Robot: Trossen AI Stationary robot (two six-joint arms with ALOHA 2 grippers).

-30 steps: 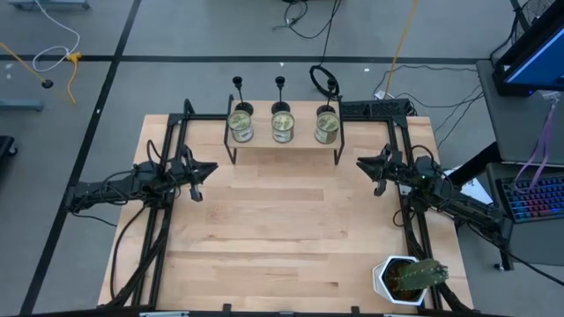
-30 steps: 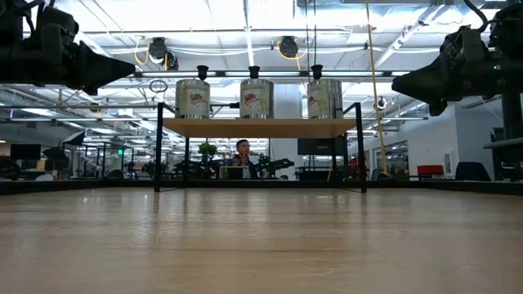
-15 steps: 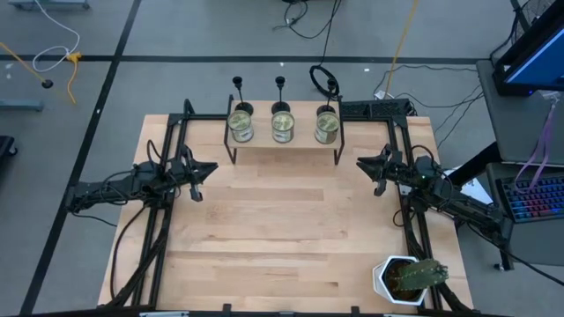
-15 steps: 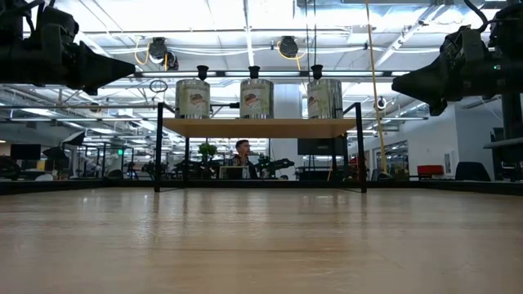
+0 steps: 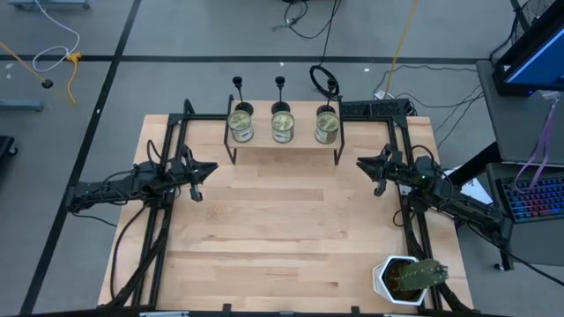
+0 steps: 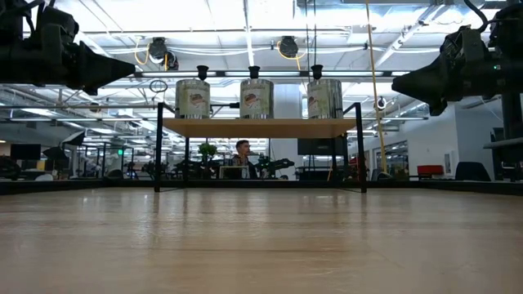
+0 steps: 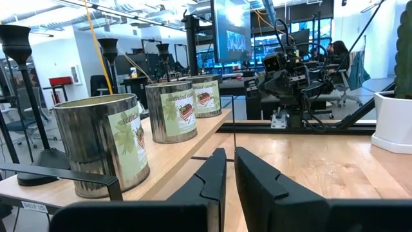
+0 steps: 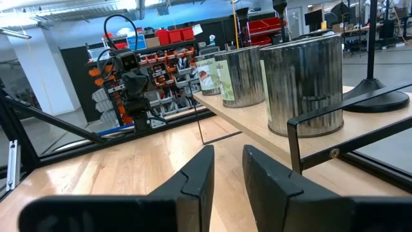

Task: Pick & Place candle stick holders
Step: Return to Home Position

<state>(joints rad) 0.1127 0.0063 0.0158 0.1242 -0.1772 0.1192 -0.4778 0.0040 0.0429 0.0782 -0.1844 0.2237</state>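
Three matte-black candle stick holders [image 5: 239, 86] [image 5: 280, 84] [image 5: 333, 88] stand on a raised wooden shelf [image 5: 282, 147] at the table's far middle, each behind a tin can. Their round bases rest on the shelf, as the left wrist view [image 7: 44, 159] and the right wrist view [image 8: 380, 100] show. Their cups show above the cans in the low view [image 6: 254, 72]. My left gripper [image 5: 211, 167] hovers left of the shelf, its fingers [image 7: 215, 174] all but together and empty. My right gripper [image 5: 359, 162] hovers right of the shelf, open by a narrow gap [image 8: 226, 164] and empty.
Three tin cans [image 5: 241, 124] [image 5: 282, 124] [image 5: 326, 124] stand in a row along the shelf in front of the holders. A white pot with a cactus [image 5: 405, 277] stands at the near right corner. Black frame rails [image 5: 167, 189] run along both table sides. A person [image 6: 243, 149] sits far behind.
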